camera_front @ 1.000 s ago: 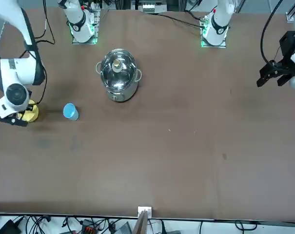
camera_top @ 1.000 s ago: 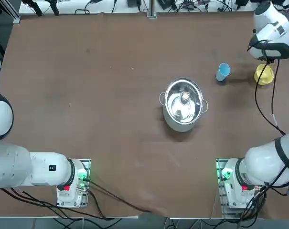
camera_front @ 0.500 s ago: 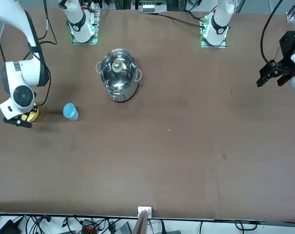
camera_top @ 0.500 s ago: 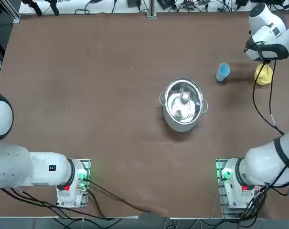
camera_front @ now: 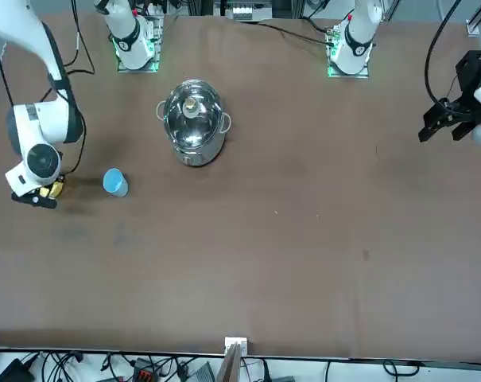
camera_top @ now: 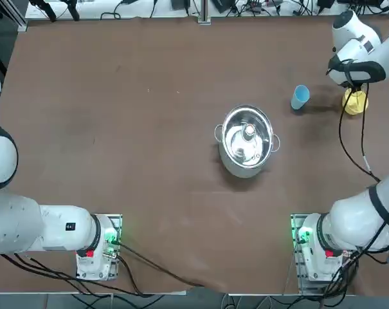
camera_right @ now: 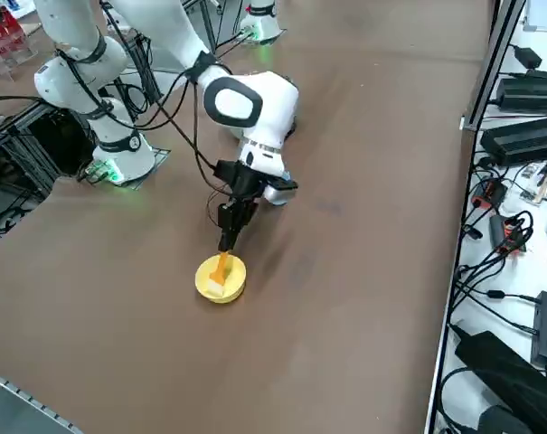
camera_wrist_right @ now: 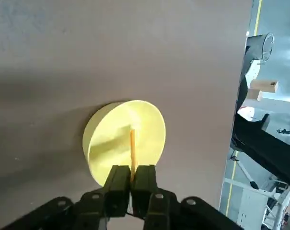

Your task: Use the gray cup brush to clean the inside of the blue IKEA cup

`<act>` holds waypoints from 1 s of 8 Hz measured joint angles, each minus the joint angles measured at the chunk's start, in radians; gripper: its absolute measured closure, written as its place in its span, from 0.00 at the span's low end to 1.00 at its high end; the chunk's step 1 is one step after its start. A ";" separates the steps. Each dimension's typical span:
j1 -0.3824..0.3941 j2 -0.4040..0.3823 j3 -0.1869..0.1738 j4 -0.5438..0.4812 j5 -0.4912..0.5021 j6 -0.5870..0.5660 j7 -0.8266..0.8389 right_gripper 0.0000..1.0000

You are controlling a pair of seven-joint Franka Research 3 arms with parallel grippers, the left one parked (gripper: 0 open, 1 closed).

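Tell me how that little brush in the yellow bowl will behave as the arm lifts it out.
The gray cup brush looks thin and straight, so probably stiff and very light. Pinched near one end by the right gripper, its fingers shut on it, it may pivot or slip. The yellow bowl seems small and light, so a dragging tip could nudge it.

Brown table [camera_top: 130, 96] fills the top view. Light-blue cup [camera_top: 299, 97] sits upper right, shiny steel pot [camera_top: 247, 140] at centre. In the right side view, a yellow bowl [camera_right: 232, 284] holds the brush's orange handle [camera_right: 221, 268]; black right gripper [camera_wrist_right: 132, 181], white arm.
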 joint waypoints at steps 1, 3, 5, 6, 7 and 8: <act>0.000 0.002 0.000 0.000 0.000 0.000 0.000 0.80; 0.000 0.002 0.000 0.001 -0.001 0.000 0.000 0.45; 0.000 0.002 0.000 0.006 -0.001 0.000 0.000 0.09; 0.000 0.000 0.000 0.009 0.004 0.000 0.000 0.00; 0.000 -0.002 0.000 0.010 0.030 0.000 0.001 0.00; 0.000 -0.004 0.000 0.012 0.073 0.001 0.001 0.00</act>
